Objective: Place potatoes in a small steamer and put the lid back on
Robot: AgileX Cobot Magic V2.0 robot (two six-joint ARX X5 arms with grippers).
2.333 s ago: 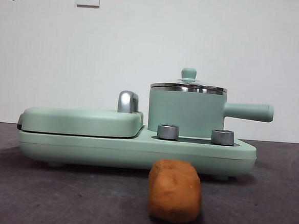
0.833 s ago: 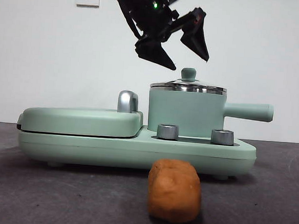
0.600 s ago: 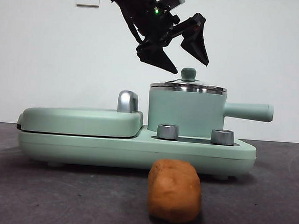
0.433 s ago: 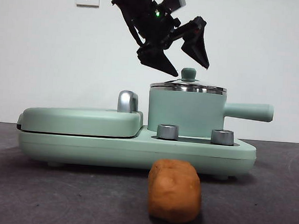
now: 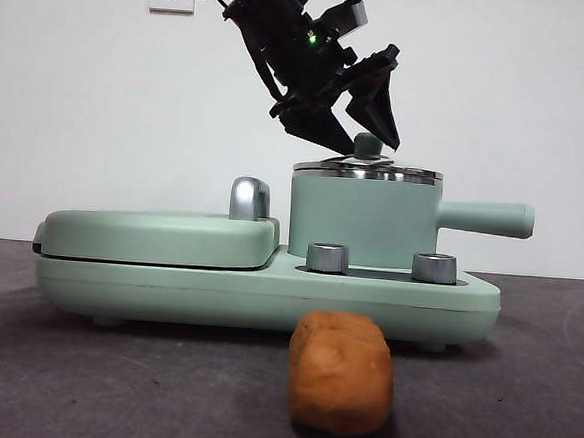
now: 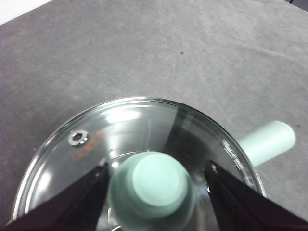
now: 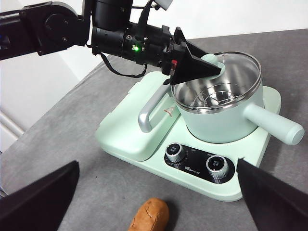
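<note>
The left hand (image 5: 356, 133) is hanging with jaws apart, one on each side of the lid's knob (image 6: 151, 190), not yet clamped. The lid (image 6: 139, 130) is sitting on the steamer (image 5: 364, 219). The potato (image 5: 341, 373) is lying on the bench (image 5: 80, 385), well below and nearer the waiting right hand (image 7: 154, 226), whose jaws are wide apart.

Dark grey table (image 5: 520, 395) — mint cooker base (image 5: 267, 292) sits on it w/ potato (image 5: 341, 373) just in front.
</note>
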